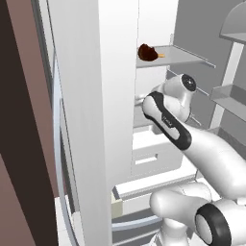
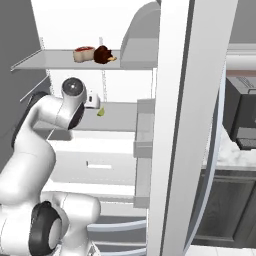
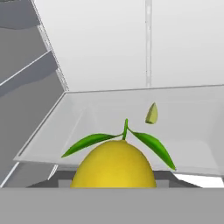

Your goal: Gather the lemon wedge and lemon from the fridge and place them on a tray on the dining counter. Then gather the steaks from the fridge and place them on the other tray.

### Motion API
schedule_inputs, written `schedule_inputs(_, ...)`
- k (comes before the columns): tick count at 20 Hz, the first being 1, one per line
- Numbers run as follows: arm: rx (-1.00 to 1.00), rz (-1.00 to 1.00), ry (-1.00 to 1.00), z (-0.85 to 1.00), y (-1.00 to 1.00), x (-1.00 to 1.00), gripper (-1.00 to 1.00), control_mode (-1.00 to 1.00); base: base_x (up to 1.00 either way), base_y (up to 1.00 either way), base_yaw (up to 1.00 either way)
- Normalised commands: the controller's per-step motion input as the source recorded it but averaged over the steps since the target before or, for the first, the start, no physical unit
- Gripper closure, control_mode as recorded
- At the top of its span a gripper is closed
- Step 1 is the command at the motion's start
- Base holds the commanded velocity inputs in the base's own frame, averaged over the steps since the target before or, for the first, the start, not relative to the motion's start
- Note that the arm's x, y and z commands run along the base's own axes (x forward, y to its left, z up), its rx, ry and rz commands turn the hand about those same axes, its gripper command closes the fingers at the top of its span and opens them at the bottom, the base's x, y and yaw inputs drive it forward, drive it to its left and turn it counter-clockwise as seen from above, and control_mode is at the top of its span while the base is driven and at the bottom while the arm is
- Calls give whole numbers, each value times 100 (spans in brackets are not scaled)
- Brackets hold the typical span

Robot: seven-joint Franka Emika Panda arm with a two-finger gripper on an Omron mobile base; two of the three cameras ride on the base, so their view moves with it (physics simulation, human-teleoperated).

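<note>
The yellow lemon (image 3: 113, 165), with green leaves on its stem, sits close against the hand camera, off the shelf and just in front of its edge. My gripper (image 2: 93, 99) reaches into the fridge at the middle shelf (image 2: 120, 117) and is shut on the lemon; its fingertips are hidden behind the fruit. The small lemon wedge (image 3: 152, 113) (image 2: 100, 112) lies on that shelf beyond the lemon. On the upper shelf (image 2: 55, 56) lie a red steak (image 2: 83, 53) and a dark brown steak (image 2: 103, 54) (image 1: 147, 53).
The fridge's white side wall (image 1: 96, 120) stands close on the left of the arm. White drawers (image 1: 153, 158) sit below the shelf. Door shelves (image 1: 230, 96) hang on the right. A dark appliance (image 2: 242, 115) stands on a marble counter (image 2: 225, 155) beyond the open door.
</note>
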Motion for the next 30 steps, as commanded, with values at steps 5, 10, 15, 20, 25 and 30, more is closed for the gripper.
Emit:
schedule_inputs(5,1,0,4,34,-46,-97,100,-100,0,0,0)
schedule_inputs(10,0,0,4,6,-36,-100,100,-100,0,0,0)
schedule_inputs(15,0,0,1,7,-14,-95,100,-100,0,0,0)
schedule_inputs(20,-3,0,3,28,0,-78,100,-100,0,0,0)
schedule_inputs(25,-3,0,8,27,0,-65,100,-100,0,0,0)
schedule_inputs(30,-1,0,11,10,4,-37,100,-100,0,0,0)
